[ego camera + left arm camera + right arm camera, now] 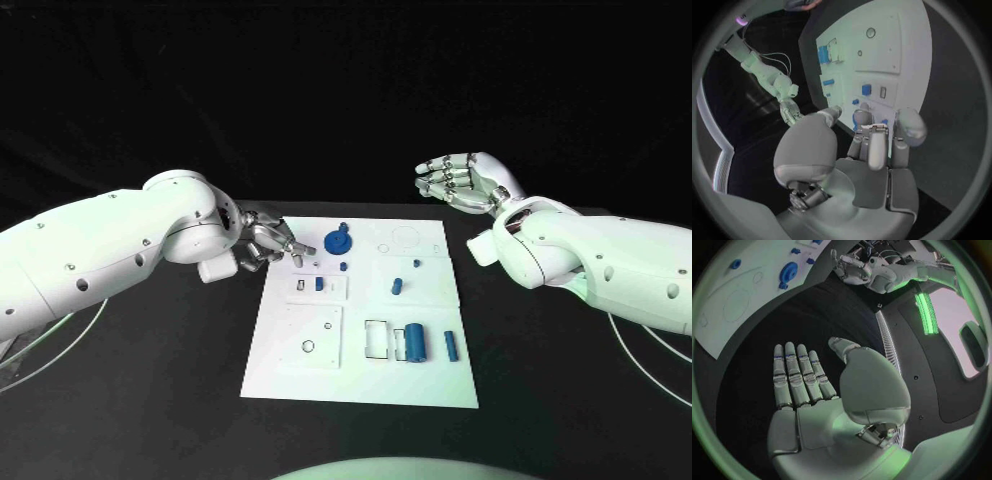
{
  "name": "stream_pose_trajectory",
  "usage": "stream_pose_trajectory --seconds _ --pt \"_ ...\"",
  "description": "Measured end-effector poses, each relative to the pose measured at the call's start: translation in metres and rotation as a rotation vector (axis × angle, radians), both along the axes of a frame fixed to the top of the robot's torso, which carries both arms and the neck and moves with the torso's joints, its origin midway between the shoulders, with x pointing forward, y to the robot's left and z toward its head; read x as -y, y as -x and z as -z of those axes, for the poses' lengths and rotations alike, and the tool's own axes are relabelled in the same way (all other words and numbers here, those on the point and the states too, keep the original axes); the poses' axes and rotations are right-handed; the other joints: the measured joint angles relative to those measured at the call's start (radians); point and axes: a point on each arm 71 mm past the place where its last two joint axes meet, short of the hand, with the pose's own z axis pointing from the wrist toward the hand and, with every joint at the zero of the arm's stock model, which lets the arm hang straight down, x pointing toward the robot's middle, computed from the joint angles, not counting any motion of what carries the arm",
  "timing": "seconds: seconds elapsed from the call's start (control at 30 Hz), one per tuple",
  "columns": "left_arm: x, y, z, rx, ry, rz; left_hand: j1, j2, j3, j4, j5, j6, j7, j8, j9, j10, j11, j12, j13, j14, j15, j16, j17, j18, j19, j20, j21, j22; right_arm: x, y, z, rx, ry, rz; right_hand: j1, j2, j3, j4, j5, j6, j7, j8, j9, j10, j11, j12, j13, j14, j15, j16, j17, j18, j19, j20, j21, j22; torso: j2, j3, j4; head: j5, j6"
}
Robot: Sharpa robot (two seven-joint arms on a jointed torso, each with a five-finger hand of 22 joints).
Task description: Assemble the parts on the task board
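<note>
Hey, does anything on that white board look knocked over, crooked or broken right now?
Nothing stands out. The white board lies flat on the table, and the blue parts, such as the round disc and the cylinder, sit tidily on it. Both hands hold nothing.

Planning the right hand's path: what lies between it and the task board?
Only bare black table lies between the right hand and the task board, as the head view shows; the right wrist view agrees.
</note>
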Motion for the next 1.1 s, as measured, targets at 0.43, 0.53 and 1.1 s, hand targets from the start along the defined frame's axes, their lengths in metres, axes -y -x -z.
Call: stream_pose_trajectory --seconds 0.43,0.53,1.1 --pt "-0.007 -0.031 -0.017 0.169 -0.151 -0.033 0.017 0.015 -0.062 0.002 0.0 -0.062 -0.028 0.231 0.146 0.002 -0.02 0.0 0.004 -0.002 -0.02 -0.004 0.0 0.0 0.004 -0.018 -0.005 -0.003 0.0 0.0 0.001 -0.003 0.001 0.0 0.0 0.0 0.0 0.0 0.0 0.0 0.0 0.0 0.0 0.0 0.0 0.0 0.0 0.0 0.0 0.0 0.0 0.0 0.0 0.0 0.0 -0.001 0.002 -0.0003 -0.0013 0.012 0.014" --pt "-0.009 -0.038 -0.017 0.19 -0.189 -0.042 0.017 0.015 -0.069 0.001 0.0 -0.067 -0.033 0.244 0.156 0.006 -0.024 0.004 0.007 -0.002 -0.02 -0.004 0.0 0.0 0.007 -0.021 -0.005 0.0 -0.001 -0.001 0.001 -0.003 0.001 -0.001 0.0 0.0 0.0 0.0 0.0 0.0 0.0 0.0 0.0 0.0 0.0 0.0 0.0 0.0 0.0 0.0 0.0 0.0 0.0 0.0 0.0 -0.001 0.003 -0.0005 -0.0013 0.014 0.016" --pt "-0.002 -0.057 0.004 0.173 -0.294 -0.041 0.024 0.014 -0.097 0.001 0.0 -0.132 -0.026 0.289 0.199 -0.002 -0.024 0.007 0.004 0.002 -0.024 -0.004 0.0 0.0 0.008 -0.021 -0.005 0.001 -0.002 0.0 0.003 -0.007 0.0 -0.004 0.0 0.0 0.0 0.0 0.0 0.0 0.0 0.0 -0.001 0.0 0.0 0.0 0.0 0.004 0.004 0.0 -0.002 0.0 0.0 0.0 0.0 -0.002 0.004 -0.0019 -0.0019 0.019 0.015"
